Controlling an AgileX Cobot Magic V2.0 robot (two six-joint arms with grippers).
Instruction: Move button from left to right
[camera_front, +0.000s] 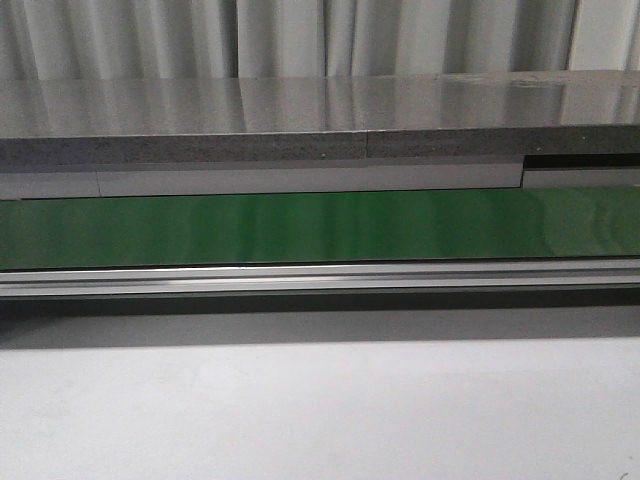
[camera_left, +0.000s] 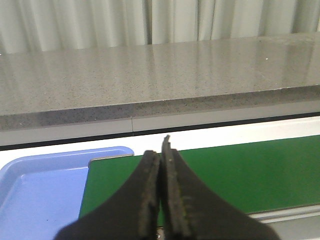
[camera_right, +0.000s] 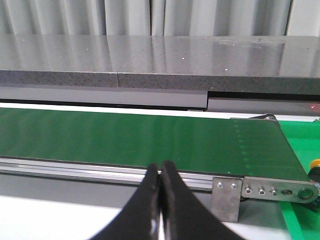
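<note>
No button shows plainly in any view. A small yellow-and-dark thing (camera_right: 315, 169) is cut off by the picture's edge just past the belt's end, and I cannot tell what it is. My left gripper (camera_left: 161, 150) is shut with nothing between its fingers, and it hangs in front of the end of the green conveyor belt (camera_left: 240, 170) beside a blue tray (camera_left: 35, 190). My right gripper (camera_right: 160, 167) is also shut and empty, in front of the belt's metal rail (camera_right: 75, 167). Neither gripper appears in the front view.
The green belt (camera_front: 320, 228) runs across the front view, with a metal rail (camera_front: 320, 278) along its near side. Behind it stands a long grey stone counter (camera_front: 300, 110), and white tabletop (camera_front: 320, 420) lies in front. A green surface (camera_right: 300, 222) lies past the belt's roller end (camera_right: 280, 190).
</note>
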